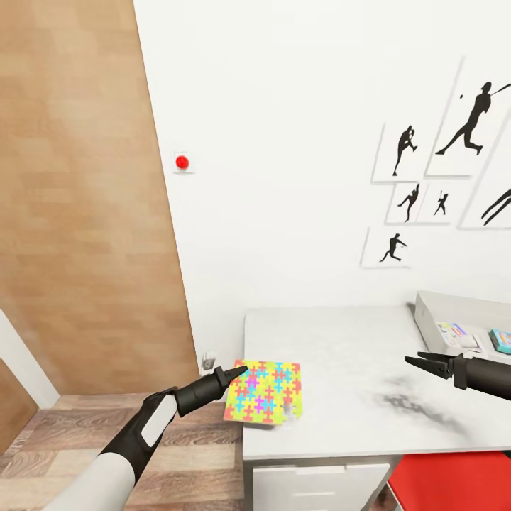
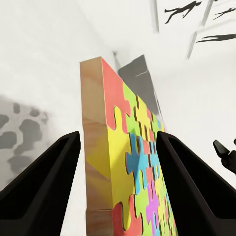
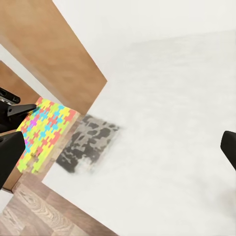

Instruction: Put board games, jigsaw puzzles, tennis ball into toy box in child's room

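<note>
Head view: the left tool [image 1: 238, 370] is straddling the puzzle [image 1: 264, 392] at the table [image 1: 341, 341] edge unclenched, seemingly lining up a grasp, while the right tool [image 1: 415, 358] is hovering spread, empty.

Matt finishes over wood grain

The jigsaw puzzle [image 2: 129, 162] shows a pale wooden edge (flat, bright-painted face); table [image 1: 341, 348] smooth matt grey; wardrobe door [image 1: 78, 199] wood-grained.

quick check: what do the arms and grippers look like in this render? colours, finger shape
Left arm: white shell, black forearm with a white panel, tapering to a black left gripper. Right gripper: black cylindrical wrist, two thin pointed black fingers. In the left wrist view the fingers are matte black wedges. No cables or markings visible.
</note>
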Controlling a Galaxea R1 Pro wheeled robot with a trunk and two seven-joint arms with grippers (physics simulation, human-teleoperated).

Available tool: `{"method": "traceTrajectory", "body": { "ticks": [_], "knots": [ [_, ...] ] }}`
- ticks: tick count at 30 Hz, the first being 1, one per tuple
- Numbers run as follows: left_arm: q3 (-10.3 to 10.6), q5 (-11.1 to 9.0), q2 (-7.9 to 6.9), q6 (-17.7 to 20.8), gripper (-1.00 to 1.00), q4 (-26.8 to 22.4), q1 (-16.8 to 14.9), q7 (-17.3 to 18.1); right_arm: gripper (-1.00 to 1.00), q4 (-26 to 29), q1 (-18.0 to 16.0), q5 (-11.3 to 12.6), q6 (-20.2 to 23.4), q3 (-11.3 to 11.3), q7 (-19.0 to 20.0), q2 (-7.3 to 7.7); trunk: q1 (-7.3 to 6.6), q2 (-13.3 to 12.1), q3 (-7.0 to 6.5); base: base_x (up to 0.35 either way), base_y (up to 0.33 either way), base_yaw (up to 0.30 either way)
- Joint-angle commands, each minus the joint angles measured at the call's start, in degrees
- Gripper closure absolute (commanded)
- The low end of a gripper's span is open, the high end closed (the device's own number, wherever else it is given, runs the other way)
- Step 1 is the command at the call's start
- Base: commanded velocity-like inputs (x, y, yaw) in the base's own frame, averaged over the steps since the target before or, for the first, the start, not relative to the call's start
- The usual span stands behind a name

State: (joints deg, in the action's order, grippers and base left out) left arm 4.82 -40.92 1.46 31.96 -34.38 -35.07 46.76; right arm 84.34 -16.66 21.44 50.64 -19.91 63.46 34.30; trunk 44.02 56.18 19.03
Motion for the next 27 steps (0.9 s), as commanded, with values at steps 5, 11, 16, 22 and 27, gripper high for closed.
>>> {"method": "traceTrajectory", "body": {
  "ticks": [5, 11, 16, 22, 27],
  "knots": [
    [0.1, -0.4, 0.01, 0.43, 1.0, -0.04, -0.02, -0.09, -1.0, 0.02, -0.01, 0.09, 0.17, -0.03, 0.17, -0.02, -1.1, -1.97, -0.83, 0.0, 0.0, 0.0],
    [0.1, -0.4, 0.01, 0.46, 1.0, -0.06, -0.01, -0.1, -1.0, 0.03, 0.0, 0.09, 0.05, -0.04, 0.21, -0.22, -2.42, -4.38, -1.91, 0.0, 0.0, 0.0],
    [0.1, -0.39, -0.07, 0.47, 1.0, -0.09, 0.0, -0.04, -1.0, 0.03, -0.01, 0.05, -0.08, 0.1, 0.0, -0.4, -3.52, -6.39, -2.81, 0.0, 0.0, 0.0],
    [0.11, -0.39, -0.14, 0.42, 1.0, -0.1, 0.0, -0.01, -1.0, 0.03, -0.03, 0.02, -0.15, 0.24, -0.18, -0.56, -4.83, -8.79, -3.88, 0.0, 0.0, 0.0],
    [0.11, -0.39, -0.15, 0.4, 1.0, -0.11, 0.0, -0.01, -1.0, 0.03, -0.04, 0.01, -0.17, 0.27, -0.22, -0.59, -5.93, -10.8, -4.78, 0.0, 0.0, 0.0]
  ]
}}
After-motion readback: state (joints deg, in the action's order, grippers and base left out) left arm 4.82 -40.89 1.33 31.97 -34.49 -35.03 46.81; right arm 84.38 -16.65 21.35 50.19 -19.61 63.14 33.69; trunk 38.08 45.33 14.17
